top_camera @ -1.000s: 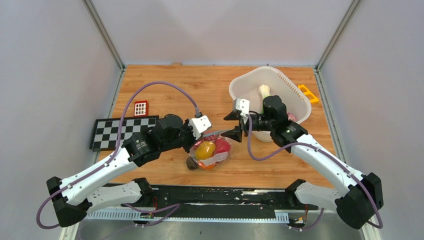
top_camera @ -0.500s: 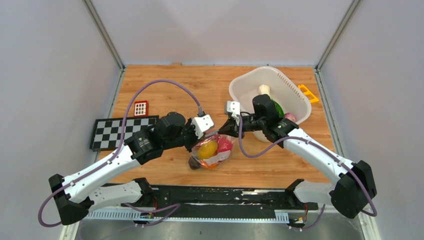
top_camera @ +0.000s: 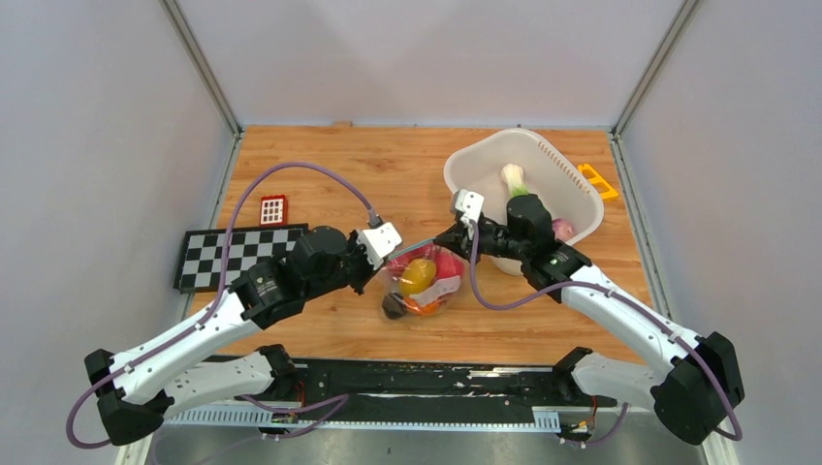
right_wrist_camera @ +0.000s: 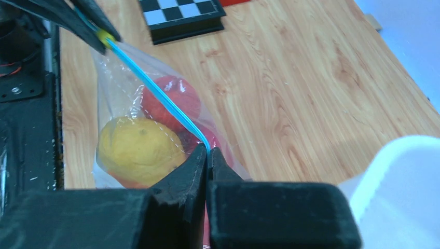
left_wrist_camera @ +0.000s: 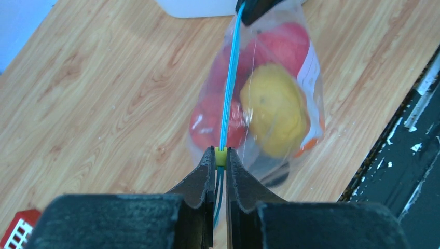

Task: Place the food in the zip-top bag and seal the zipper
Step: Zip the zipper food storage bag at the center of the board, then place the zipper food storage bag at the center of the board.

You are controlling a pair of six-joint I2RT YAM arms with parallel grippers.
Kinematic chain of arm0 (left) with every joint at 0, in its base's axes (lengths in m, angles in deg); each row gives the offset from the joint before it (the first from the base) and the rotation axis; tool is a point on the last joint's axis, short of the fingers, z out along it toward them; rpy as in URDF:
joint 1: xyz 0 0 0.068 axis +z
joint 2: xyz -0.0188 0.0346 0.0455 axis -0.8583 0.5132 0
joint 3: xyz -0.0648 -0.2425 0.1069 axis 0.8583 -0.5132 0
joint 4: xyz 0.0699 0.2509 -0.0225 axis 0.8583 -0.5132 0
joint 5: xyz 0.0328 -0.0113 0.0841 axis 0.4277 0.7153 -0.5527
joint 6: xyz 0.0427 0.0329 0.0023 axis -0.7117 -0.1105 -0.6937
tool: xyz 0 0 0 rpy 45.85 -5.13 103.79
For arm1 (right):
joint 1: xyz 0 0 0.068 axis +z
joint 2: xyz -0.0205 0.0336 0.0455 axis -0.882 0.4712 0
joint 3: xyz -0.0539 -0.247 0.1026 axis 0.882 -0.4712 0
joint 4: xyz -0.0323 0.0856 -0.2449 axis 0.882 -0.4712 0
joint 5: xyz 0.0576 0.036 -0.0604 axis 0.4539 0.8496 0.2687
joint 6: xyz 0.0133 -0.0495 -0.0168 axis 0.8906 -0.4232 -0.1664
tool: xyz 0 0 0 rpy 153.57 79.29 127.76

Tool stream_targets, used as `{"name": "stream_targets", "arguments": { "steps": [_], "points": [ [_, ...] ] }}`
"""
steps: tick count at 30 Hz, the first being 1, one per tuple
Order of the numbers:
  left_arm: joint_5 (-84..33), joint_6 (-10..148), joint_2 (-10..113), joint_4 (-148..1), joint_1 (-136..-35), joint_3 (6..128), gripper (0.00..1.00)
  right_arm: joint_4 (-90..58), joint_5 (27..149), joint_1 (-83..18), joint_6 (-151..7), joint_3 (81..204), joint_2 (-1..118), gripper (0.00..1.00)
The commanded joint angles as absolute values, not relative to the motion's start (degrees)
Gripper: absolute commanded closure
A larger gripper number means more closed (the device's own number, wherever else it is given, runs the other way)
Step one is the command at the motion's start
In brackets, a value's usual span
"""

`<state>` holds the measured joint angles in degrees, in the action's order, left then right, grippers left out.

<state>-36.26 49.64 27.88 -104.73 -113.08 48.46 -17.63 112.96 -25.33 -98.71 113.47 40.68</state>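
The zip-top bag [top_camera: 423,283] hangs stretched between my two grippers just above the table. It holds the food: a yellow lemon [left_wrist_camera: 272,109], a red apple [left_wrist_camera: 283,46], a red grape bunch [left_wrist_camera: 212,122], an orange piece and a dark purple piece [left_wrist_camera: 272,174]. The teal zipper [left_wrist_camera: 229,78] runs taut along the top edge. My left gripper [left_wrist_camera: 221,155] is shut on the small yellow-green slider at the zipper's left end. My right gripper [right_wrist_camera: 208,151] is shut on the zipper's other end [right_wrist_camera: 155,85], with a red piece below it. In the top view the left gripper [top_camera: 386,260] and right gripper [top_camera: 444,240] flank the bag.
A white basket [top_camera: 572,208] with a pale leek-like toy stands at the back right, right behind my right arm. A checkerboard [top_camera: 237,254] and a small red block [top_camera: 273,209] lie to the left. A yellow piece [top_camera: 598,181] sits beyond the basket. A black rail [top_camera: 426,380] runs along the near edge.
My right gripper moved in from beside the bag and shut on the zipper's right end. The bag shifted slightly right and back. My left gripper kept its hold.
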Motion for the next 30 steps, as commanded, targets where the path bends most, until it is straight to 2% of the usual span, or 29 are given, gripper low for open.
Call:
{"name": "stream_targets", "arguments": {
  "steps": [1,9,11,14,16,19,22,23,27,30],
  "points": [
    [-44.02,51.29,22.46,-107.03,-112.96,45.79,1.0,-11.22,104.94,-28.45,-94.96,112.77,39.03,1.0],
    [-53.52,52.98,19.96,-106.57,-113.0,44.38,0.97,-8.93,107.66,-28.46,-93.25,113.06,39.42,1.0],
    [-55.83,53.13,19.95,-106.17,-113.0,44.3,0.85,-8.4,108.3,-28.48,-92.73,113.33,39.64,1.0],
    [-55.29,53.72,20.0,-104.42,-113.0,44.33,0.74,-8.18,110.69,-28.47,-92.57,114.85,41.22,1.0],
    [-55.74,54.86,20.08,-102.69,-113.0,44.3,0.55,-8.46,111.86,-28.42,-92.4,117.33,43.01,1.0],
    [-59.76,56.31,19.84,-101.52,-112.99,44.45,0.4,-8.58,111.18,-28.42,-91.91,121.31,46.35,1.0],
    [-64.63,58.63,18.13,-100.34,-113.0,44.57,0.09,-9.73,109.9,-28.44,-92.15,126.37,49.93,1.0],
    [-65.17,59.12,17.51,-99.74,-113.0,44.42,0.01,-10.14,109.73,-28.41,-92.18,128.32,51.11,1.0],
    [-68.83,61.43,12.56,-97.16,-113.0,43.51,0.0,-11.5,108.63,-28.47,-92.37,134.18,54.8,1.0],
    [-72.02,63.41,8.59,-95.62,-113.0,41.96,0.0,-11.21,112.28,-28.34,-93.61,133.48,55.01,1.0]
  ]
}}
